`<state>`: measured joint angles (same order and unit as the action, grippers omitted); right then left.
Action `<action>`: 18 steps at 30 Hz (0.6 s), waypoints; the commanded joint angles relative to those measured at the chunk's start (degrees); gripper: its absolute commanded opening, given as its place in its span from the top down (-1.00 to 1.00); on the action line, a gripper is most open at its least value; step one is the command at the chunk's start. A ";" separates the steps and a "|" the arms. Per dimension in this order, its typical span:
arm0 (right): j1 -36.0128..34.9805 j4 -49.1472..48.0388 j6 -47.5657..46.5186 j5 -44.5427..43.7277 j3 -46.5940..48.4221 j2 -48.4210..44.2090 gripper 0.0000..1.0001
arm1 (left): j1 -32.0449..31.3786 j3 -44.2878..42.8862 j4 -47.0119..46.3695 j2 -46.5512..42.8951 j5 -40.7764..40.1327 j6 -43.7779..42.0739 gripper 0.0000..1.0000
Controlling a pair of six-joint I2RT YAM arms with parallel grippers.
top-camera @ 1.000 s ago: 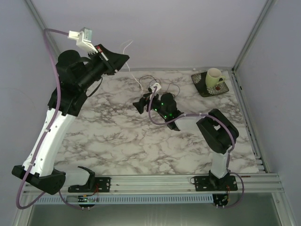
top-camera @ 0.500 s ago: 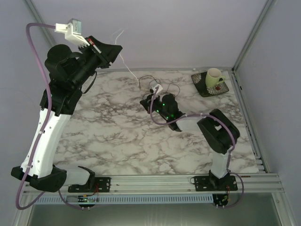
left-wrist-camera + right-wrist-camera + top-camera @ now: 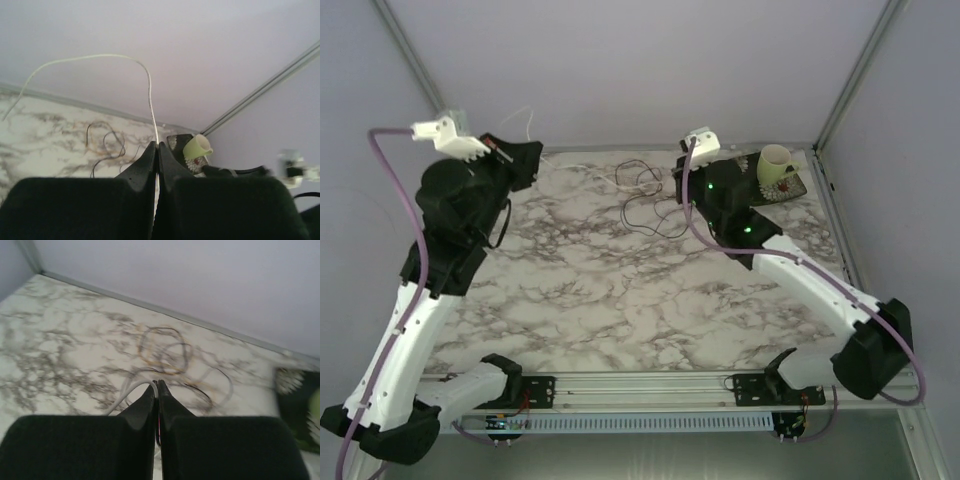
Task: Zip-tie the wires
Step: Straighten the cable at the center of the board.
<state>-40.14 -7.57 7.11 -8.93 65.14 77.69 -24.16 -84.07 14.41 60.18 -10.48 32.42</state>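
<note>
The wires (image 3: 650,197) lie as thin dark loops on the marble table (image 3: 600,290) near its back edge; they also show as wires (image 3: 105,144) and wires (image 3: 162,346) in the two wrist views. A long white zip tie (image 3: 100,56) arcs up out of my left gripper (image 3: 156,145), whose jaws are shut on it. My left gripper (image 3: 532,156) is raised at the back left. My right gripper (image 3: 677,178) hangs just right of the loops. In its wrist view my right gripper (image 3: 157,383) is shut on the white zip tie (image 3: 125,391), with a dark strand between the jaws.
A pale green cup (image 3: 776,163) stands on a dark patterned saucer (image 3: 752,185) at the back right corner. Enclosure walls and metal frame posts (image 3: 850,90) close in the back and sides. Purple cables (image 3: 390,330) run along both arms.
My right gripper has closed and swung from the table's middle up to the back right of the wire loops. My left arm has pulled left and lower, drawing the zip tie with it.
</note>
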 commanded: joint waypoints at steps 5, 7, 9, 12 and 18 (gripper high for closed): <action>-3.86 37.74 2.41 -28.06 8.67 -6.85 1.00 | -0.85 18.03 -15.83 -5.99 -6.78 5.63 1.00; -5.16 43.35 3.52 -33.77 10.84 -7.42 1.00 | -1.33 18.97 -17.38 -5.89 -6.57 5.82 1.00; -6.52 48.17 4.07 -39.14 13.06 -7.47 1.00 | -2.30 19.06 -18.99 -4.45 -5.32 6.25 1.00; -7.57 53.53 4.78 -46.65 14.95 -7.21 1.00 | -5.72 17.93 -21.83 -0.64 -4.49 6.10 1.00; -7.58 54.33 6.24 -49.28 9.75 -7.85 1.00 | -10.52 17.09 -22.28 2.90 -9.23 5.23 1.00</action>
<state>-47.20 42.46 11.77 -52.58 77.34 71.02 -33.28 -66.39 -4.10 62.63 -16.32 37.80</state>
